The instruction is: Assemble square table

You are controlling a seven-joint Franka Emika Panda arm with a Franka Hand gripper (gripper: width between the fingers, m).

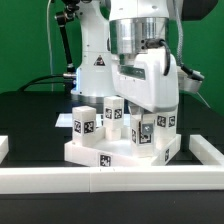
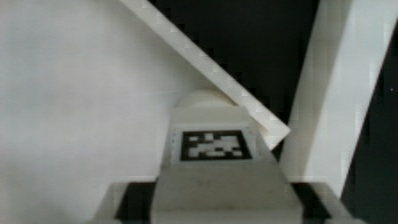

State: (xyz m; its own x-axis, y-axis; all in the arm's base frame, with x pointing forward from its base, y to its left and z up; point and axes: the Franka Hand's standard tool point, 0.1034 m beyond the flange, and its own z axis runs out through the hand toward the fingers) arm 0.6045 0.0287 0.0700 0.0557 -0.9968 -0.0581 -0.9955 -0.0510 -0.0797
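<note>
Four legs appear upright on the square tabletop, which lies flat on the black surface just behind the long white rail. Three legs stand free: one toward the exterior view's left, one behind, one at the right, partly hidden. The fourth leg sits under the end effector. Whether any leg is fully seated cannot be told, so progress looks late-stage, not confirmed done.

Wrist view: tagged leg sits directly between the fingers, which are pinching it; the tabletop's raised rim runs beyond.
</note>
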